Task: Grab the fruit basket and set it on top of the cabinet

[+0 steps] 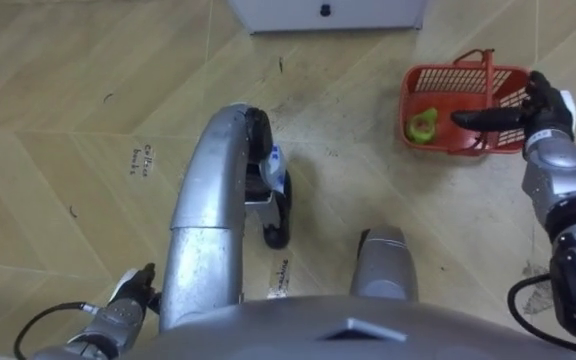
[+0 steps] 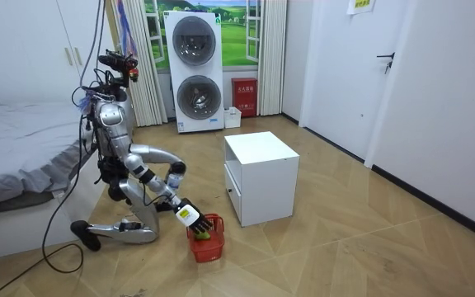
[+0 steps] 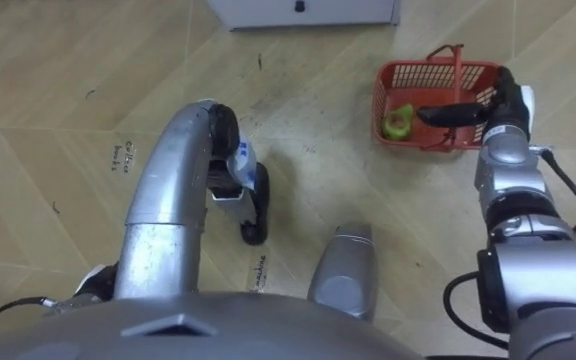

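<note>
Orange basket point(image 1: 448, 146) (bare floor point(image 1: 368, 200) around); right hand point(image 1: 548, 118) fingers point(image 1: 483, 120) straight across its rim.

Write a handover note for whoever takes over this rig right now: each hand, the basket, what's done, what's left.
Right hand: open, stretched over the fruit basket, fingers straight and pointing toward its handle, not closed on it.
Left hand: low at the robot's left side, near the floor, idle.
Basket: on the floor by the white cabinet, handle upright, one green fruit inside.
Done: the robot is kneeling on the floor with its right hand at the basket.
Left: close the right hand round the handle, then lift the basket off the floor.
</note>
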You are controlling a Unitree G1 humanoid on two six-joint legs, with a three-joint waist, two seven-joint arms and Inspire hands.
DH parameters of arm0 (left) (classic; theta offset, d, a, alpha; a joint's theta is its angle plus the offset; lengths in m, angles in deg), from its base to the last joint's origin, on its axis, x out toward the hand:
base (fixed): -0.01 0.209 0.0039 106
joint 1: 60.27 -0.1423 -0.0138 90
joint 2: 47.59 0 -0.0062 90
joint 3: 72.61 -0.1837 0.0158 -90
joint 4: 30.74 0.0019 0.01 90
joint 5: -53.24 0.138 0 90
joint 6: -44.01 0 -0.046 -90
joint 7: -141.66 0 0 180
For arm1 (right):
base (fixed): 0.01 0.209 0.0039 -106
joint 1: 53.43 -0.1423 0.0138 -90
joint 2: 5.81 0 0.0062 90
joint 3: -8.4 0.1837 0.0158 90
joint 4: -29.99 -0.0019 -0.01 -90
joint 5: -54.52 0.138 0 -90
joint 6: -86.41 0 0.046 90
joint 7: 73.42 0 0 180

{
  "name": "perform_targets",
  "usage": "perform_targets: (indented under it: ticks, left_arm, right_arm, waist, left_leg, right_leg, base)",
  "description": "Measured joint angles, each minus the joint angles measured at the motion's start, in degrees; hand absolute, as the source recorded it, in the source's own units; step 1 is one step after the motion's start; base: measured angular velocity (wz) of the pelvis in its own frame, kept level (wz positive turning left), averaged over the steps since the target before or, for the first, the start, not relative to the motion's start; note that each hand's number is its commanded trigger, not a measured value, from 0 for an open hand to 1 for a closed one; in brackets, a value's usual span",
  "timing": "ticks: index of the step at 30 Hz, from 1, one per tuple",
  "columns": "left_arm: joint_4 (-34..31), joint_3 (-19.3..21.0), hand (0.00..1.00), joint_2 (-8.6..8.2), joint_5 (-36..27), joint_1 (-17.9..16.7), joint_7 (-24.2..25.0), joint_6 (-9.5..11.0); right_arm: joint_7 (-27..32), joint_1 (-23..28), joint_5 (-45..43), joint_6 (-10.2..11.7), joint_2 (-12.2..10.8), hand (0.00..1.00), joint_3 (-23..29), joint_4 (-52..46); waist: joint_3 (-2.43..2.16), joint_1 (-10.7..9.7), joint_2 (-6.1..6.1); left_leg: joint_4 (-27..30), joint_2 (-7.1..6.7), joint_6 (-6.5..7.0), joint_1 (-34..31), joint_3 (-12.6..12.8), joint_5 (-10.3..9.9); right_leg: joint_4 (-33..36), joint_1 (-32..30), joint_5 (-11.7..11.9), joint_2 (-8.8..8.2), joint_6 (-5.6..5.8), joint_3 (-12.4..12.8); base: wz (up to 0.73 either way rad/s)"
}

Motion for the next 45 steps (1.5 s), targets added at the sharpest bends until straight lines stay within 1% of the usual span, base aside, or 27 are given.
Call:
perform_targets:
  ticks: [2, 4, 8, 11, 13, 17, 18, 20, 24, 30, 32, 33, 34, 35, 40, 43, 45]
  left_arm:
    - [-0.1, -0.5, 0.0, 0.01, 0.0, 0.0, 0.4, -0.1]
    - [-0.1, -0.6, 0.0, 0.17, -0.2, 0.0, 1.5, -0.2]
    - [-0.1, -0.6, 0.0, 0.26, -1.9, 0.1, 2.5, -0.5]
    - [-0.1, -0.8, 0.0, 0.26, -2.2, 0.0, 2.6, -0.5]
    - [-0.2, -1.6, 0.0, 0.31, -2.2, 0.1, 2.8, -0.9]
    - [-0.5, -1.7, 0.0, 0.35, -2.2, 0.1, 3.7, -1.1]
    - [-0.6, -1.7, 0.0, 0.35, -2.2, 0.1, 3.7, -1.1]
    - [-0.9, -1.7, 0.0, 0.34, -2.2, 0.1, 3.7, -1.1]
    - [-1.1, -1.7, 0.0, 0.34, -2.2, 0.1, 3.8, -1.2]
    - [-1.4, -1.7, 0.0, 0.34, -2.2, 0.1, 4.0, -1.2]
    - [-1.7, -1.7, 0.0, 0.34, -2.2, 0.1, 4.2, -1.2]
    - [-1.8, -1.7, 0.0, 0.34, -2.2, 0.1, 4.4, -1.2]
    - [-1.8, -1.7, 0.0, 0.34, -2.2, 0.0, 4.5, -1.2]
    - [-1.9, -1.6, 0.0, 0.35, -2.2, -0.1, 4.6, -1.2]
    - [-2.2, -1.6, 0.0, 0.34, -2.2, -0.5, 4.8, -1.4]
    - [-2.2, -1.6, 0.0, 0.34, -2.2, -0.2, 4.8, -1.4]
    - [-2.1, -1.6, 0.0, 0.34, -2.2, 0.1, 4.9, -1.5]
  right_arm:
    - [-0.4, 0.0, 0.1, 0.0, 0.8, 0.0, 0.0, 0.9]
    - [-0.9, -0.7, 1.7, 0.0, 1.5, 0.0, -0.4, 3.4]
    - [-2.0, -0.9, 2.7, -0.2, 2.3, 0.0, -0.5, 6.2]
    - [-2.4, -0.9, 4.0, -0.2, 2.9, 0.0, -0.7, 6.3]
    - [-2.6, -1.0, 4.7, -0.2, 3.0, 0.0, -1.1, 6.3]
    - [-3.2, -1.1, 5.1, -0.2, 3.1, 0.0, -1.1, 6.8]
    - [-3.4, -1.2, 5.1, -0.1, 3.2, 0.0, -1.3, 7.4]
    - [-4.1, -1.2, 6.2, -0.1, 3.4, 0.0, -1.7, 8.4]
    - [-5.4, -1.2, 8.0, -0.1, 3.6, 0.0, -1.7, 8.7]
    - [-6.8, -1.2, 9.4, -0.1, 3.6, 0.01, -2.3, 8.7]
    - [-7.2, -1.2, 9.6, -0.1, 3.6, 0.56, -2.7, 8.7]
    - [-7.5, -1.2, 10.0, -0.1, 3.6, 0.67, -2.7, 8.7]
    - [-7.7, -1.2, 10.2, -0.1, 3.6, 0.97, -2.7, 8.7]
    - [-7.9, -1.2, 10.2, -0.1, 3.6, 1.0, -2.7, 8.7]
    - [-9.2, -1.2, 10.0, -0.2, 3.6, 1.0, -2.7, 8.7]
    - [-9.4, -1.2, 10.0, -0.3, 3.6, 1.0, -2.7, 8.8]
    - [-9.5, -1.2, 10.0, -0.3, 3.6, 1.0, -2.9, 8.8]
  waist:
    - [0.0, 0.7, 0.0]
    - [0.12, 1.0, 0.13]
    - [0.16, 2.3, 0.13]
    - [0.28, 2.6, 0.34]
    - [0.38, 2.9, 0.29]
    - [0.45, 3.2, 0.32]
    - [0.43, 3.6, 0.34]
    - [0.35, 3.9, 0.64]
    - [0.44, 3.9, 1.06]
    - [0.45, 4.2, 1.11]
    - [0.45, 4.5, 1.11]
    - [0.42, 4.6, 1.18]
    - [0.41, 4.8, 1.2]
    - [0.35, 4.9, 1.3]
    - [0.1, 5.5, 1.73]
    - [0.14, 5.5, 1.72]
    - [0.32, 5.5, 1.52]
  left_leg:
    - [0.0, 0.07, 0.25, -0.4, 0.2, 0.1]
    - [0.0, 0.05, 0.65, -0.6, 0.3, 0.4]
    - [0.0, 0.21, 0.7, -0.9, 0.5, 0.5]
    - [0.0, 0.2, 0.71, -1.3, 0.5, 0.8]
    - [0.0, 0.35, 0.71, -1.5, 0.5, 0.9]
    - [0.0, 0.65, 0.7, -1.6, 0.6, 0.9]
    - [0.0, 0.89, 0.7, -1.6, 0.7, 0.9]
    - [0.0, 0.89, 0.68, -1.6, 0.7, 0.9]
    - [0.0, 0.89, 0.66, -1.6, 0.7, 0.9]
    - [0.0, 0.9, 0.65, -1.6, 0.7, 0.9]
    - [0.1, 0.9, 0.66, -1.6, 0.7, 0.9]
    - [0.1, 0.9, 0.67, -1.6, 0.7, 0.9]
    - [0.1, 0.89, 0.69, -1.6, 0.7, 0.9]
    - [0.1, 0.89, 0.7, -1.6, 0.7, 0.9]
    - [0.1, 0.85, 0.77, -1.6, 0.7, 1.0]
    - [0.1, 0.81, 0.77, -1.6, 0.7, 1.0]
    - [0.1, 0.76, 0.79, -1.6, 0.7, 1.0]
  right_leg:
    - [0.3, -0.6, -0.1, -0.2, 0.2, 0.1]
    - [0.5, -1.0, -0.1, -0.26, 0.16, 0.1]
    - [0.9, -1.5, -0.2, -0.33, 0.15, 0.2]
    - [1.1, -1.9, -0.2, -0.37, 0.16, 0.2]
    - [1.2, -2.3, -0.2, -0.36, 0.15, 0.3]
    - [1.5, -2.7, -0.2, -0.23, 0.15, 0.6]
    - [1.6, -2.9, -0.2, -0.14, 0.15, 0.8]
    - [1.6, -2.9, -0.2, -0.13, 0.15, 0.8]
    - [1.7, -2.9, -0.2, -0.11, 0.15, 0.8]
    - [1.7, -2.9, -0.2, -0.11, 0.15, 0.8]
    - [1.7, -2.9, -0.2, -0.12, 0.15, 0.8]
    - [1.7, -2.9, -0.2, -0.13, 0.16, 0.8]
    - [1.7, -2.9, -0.2, -0.13, 0.16, 0.8]
    - [1.7, -2.9, -0.2, -0.13, 0.16, 0.8]
    - [1.7, -2.8, -0.2, -0.16, 0.16, 0.7]
    - [1.7, -2.7, -0.2, -0.15, 0.16, 0.6]
    - [1.7, -2.6, -0.2, -0.18, 0.16, 0.5]
  base:
    - [0.0]
    - [0.04]
    - [0.0]
    - [0.0]
    - [0.0]
    - [-0.02]
    - [-0.04]
    - [-0.02]
    - [0.0]
    - [0.0]
    - [0.0]
    - [0.0]
    - [0.0]
    - [0.0]
    - [0.0]
    - [0.0]
    - [0.0]
